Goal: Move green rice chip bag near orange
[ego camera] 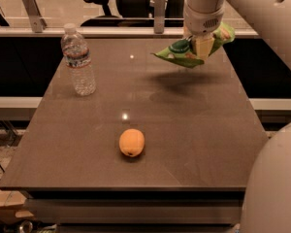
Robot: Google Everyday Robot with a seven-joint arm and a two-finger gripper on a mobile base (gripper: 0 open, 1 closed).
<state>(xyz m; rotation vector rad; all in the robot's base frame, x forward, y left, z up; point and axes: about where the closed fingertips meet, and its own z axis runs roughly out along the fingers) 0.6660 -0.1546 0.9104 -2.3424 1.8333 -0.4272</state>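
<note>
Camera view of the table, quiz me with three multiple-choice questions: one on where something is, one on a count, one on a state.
1. Where does the water bottle stand on the table?
A. far left
B. near right
C. beside the orange

2. How many oranges lie on the table?
A. three
B. one
C. none

3. What state is the green rice chip bag in?
A. lying flat beside the orange
B. leaning on the bottle
C. held in the air by the claw

Answers:
1 A, it stands upright near the far left corner.
2 B, a single orange lies near the front middle.
3 C, the claw at the far right grips it above the table, with its shadow on the surface below.
</note>
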